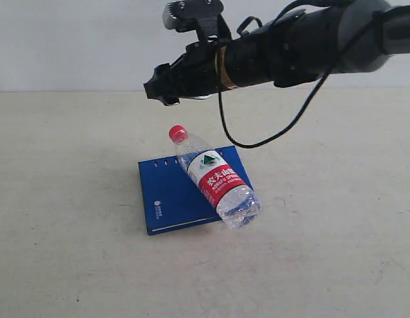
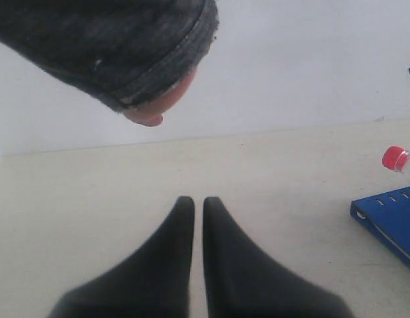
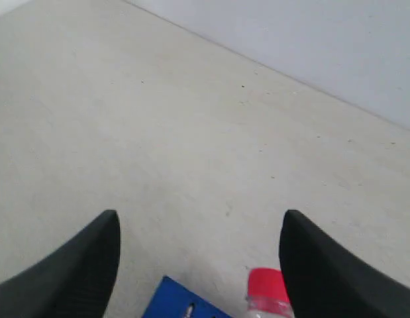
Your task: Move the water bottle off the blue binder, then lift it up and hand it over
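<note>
Table [image 1: 65, 252]: pale beige surface filling the lower two thirds of the exterior view.
Blue binder [image 1: 171, 195]: lies flat on the table just below the centre of the frame, with its row of small holes along the far edge and a white logo near its lower left corner.
Water bottle [image 1: 216, 180]: lies on its side, slanting across the right part of the binder. The red cap points to the upper left, past the binder's far edge, and the base overhangs the lower right corner.
Left gripper [image 2: 194, 202]: seen only in the left wrist view. Its two dark fingers [image 2: 171, 245] are drawn almost together with a thin slit between them, gripping nothing, and the binder and cap sit off to one side.
Right gripper [image 1: 155, 89]: in the upper centre of the frame, in the air beyond the cap, touching nothing. Its own camera shows the fingers [image 3: 92, 255] spread wide and holding nothing.
Black cable [image 1: 257, 142]: hangs in a loop from the right arm.
Wall [image 1: 72, 40]: plain white, across the top.
</note>
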Tool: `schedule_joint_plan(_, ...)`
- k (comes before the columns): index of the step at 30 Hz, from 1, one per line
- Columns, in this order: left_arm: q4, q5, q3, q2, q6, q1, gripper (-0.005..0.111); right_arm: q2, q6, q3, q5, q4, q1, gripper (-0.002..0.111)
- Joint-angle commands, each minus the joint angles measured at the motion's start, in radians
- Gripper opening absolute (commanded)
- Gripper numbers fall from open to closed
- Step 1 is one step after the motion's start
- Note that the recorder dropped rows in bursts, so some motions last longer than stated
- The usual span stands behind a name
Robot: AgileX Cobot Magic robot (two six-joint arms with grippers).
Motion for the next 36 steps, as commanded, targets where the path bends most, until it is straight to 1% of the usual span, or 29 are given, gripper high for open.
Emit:
schedule_joint_plan(1, 0.002, -0.014, -0.001, -0.004, 0.005, -0.007, 0.004, 0.092, 0.058, -0.085, -0.016, 0.000, 0.002, 0.059)
schedule_joint_plan(4, 0.002, -0.014, -0.001, -0.004, 0.005, -0.007, 0.004, 0.140, 0.053, -0.104, 0.000, 0.000, 0.002, 0.059)
schedule_joint_plan(8, 0.002, -0.014, -0.001, -0.004, 0.005, -0.007, 0.004, 0.184, -0.013, -0.104, 0.072, 0.000, 0.002, 0.059)
schedule_joint_plan(13, 0.002, -0.014, -0.001, -0.004, 0.005, -0.007, 0.004, 0.209, -0.027, -0.104, 0.057, 0.000, 0.002, 0.059)
schedule_joint_plan(16, 0.002, -0.014, -0.001, -0.004, 0.005, -0.007, 0.004, 0.228, -0.032, -0.104, 0.102, 0.000, 0.002, 0.059)
schedule_joint_plan(23, 0.002, -0.014, -0.001, -0.004, 0.005, -0.007, 0.004, 0.257, -0.030, -0.102, 0.083, 0.000, 0.001, 0.059)
schedule_joint_plan(28, 0.002, -0.014, -0.001, -0.004, 0.005, -0.007, 0.004, 0.257, -0.028, -0.040, 0.137, 0.000, -0.003, 0.059)
schedule_joint_plan(33, 0.002, -0.014, -0.001, -0.004, 0.005, -0.007, 0.004, 0.255, -0.030, 0.005, 0.136, 0.000, -0.018, 0.059)
schedule_joint_plan(34, 0.002, -0.014, -0.001, -0.004, 0.005, -0.007, 0.004, 0.255, -0.030, 0.005, 0.132, 0.000, -0.018, 0.059)
schedule_joint_plan(35, 0.002, -0.014, -0.001, -0.004, 0.005, -0.007, 0.004, 0.253, -0.030, 0.005, 0.132, 0.000, -0.018, 0.056)
schedule_joint_plan(36, 0.002, -0.014, -0.001, -0.004, 0.005, -0.007, 0.004, 0.251, -0.030, 0.005, 0.136, 0.000, -0.018, 0.050)
